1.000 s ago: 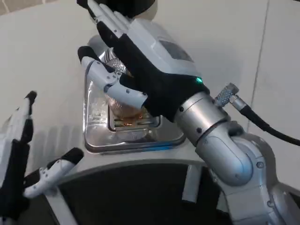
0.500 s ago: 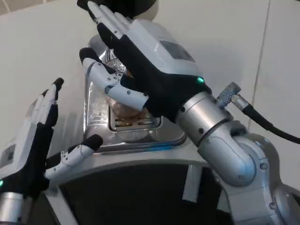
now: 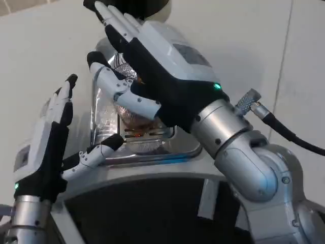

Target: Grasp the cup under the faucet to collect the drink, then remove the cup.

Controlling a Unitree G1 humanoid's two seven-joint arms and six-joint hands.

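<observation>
While the right hand reached in over the drink machine, its fingers were straight and open by a clear cup that stood on the shiny metal drip tray. The cup was mostly hidden behind the palm and fingers; an amber tint showed low in it, just above the slotted grate. Whether the fingers actually pressed the cup wall or only stood near it could not be told from the head view. The dark rounded body of the dispenser sat above the hand at the top edge, and the faucet itself was hidden.

The left hand stood upright at the left side of the tray, fingers straight and spread, thumb stretched toward the tray's front left corner and close to it; it held nothing. A black cable ran from the right wrist off to the right. The tray rested on a white ledge above a dark panel.
</observation>
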